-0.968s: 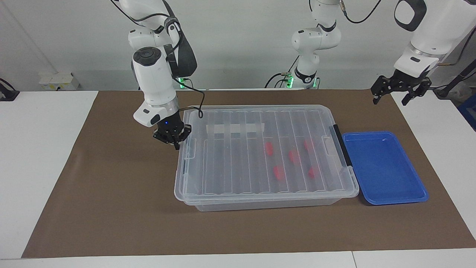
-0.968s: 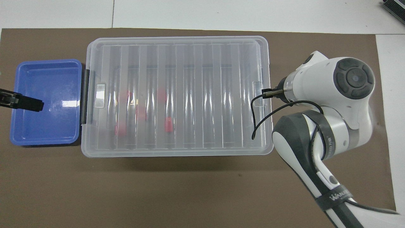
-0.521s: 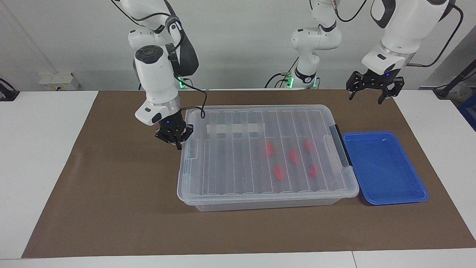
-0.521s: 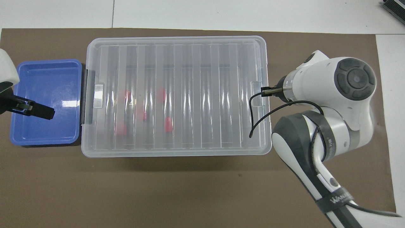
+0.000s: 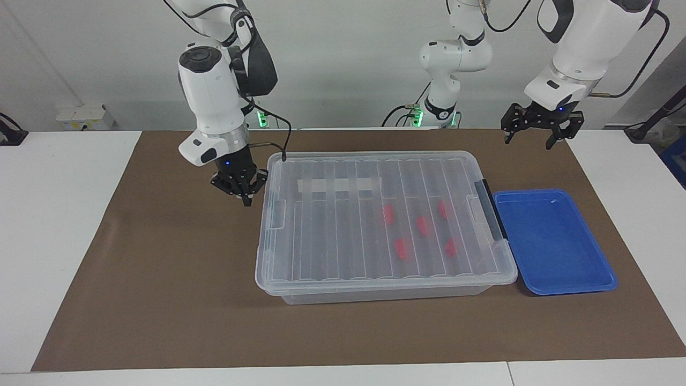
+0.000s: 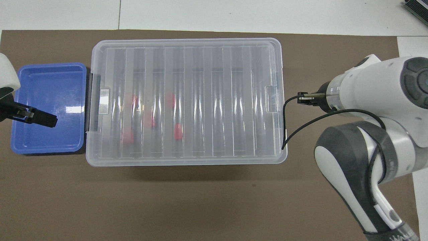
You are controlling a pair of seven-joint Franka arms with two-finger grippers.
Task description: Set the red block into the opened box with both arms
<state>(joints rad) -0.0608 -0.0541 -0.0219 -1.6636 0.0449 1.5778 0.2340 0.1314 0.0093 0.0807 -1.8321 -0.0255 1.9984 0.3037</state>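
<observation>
The white table (image 5: pixel 64 225) carries a brown mat (image 5: pixel 161 300), and on it sits the large clear plastic storage box (image 5: pixel 383 225) with its ribbed see-through lid down. Its long axis runs along the table from the right arm's end to the left arm's end, the black latch (image 5: pixel 490 206) pointing at the shallow blue plastic tray (image 5: pixel 552 241) just beside it.

The likeliest trouble, as I judge it, is that lid: with the box covered, nothing can go in or out, and if only one end is lifted the lid may flex, slip, or drag the whole box across the mat. A lift on the latched end would fight the latch.

The right gripper (image 5: pixel 241 187) hangs just beside the box's end toward the right arm, clear of the rim, its fingers shut on nothing. The left gripper (image 5: pixel 538 131) is raised over the mat at the left arm's end, fingers spread wide and empty; from overhead it covers part of the tray.

The five small bright red plastic blocks (image 5: pixel 403 249) already lie inside the box, on its floor, in the half toward the latch, each with its long axis roughly crosswise to the box.
</observation>
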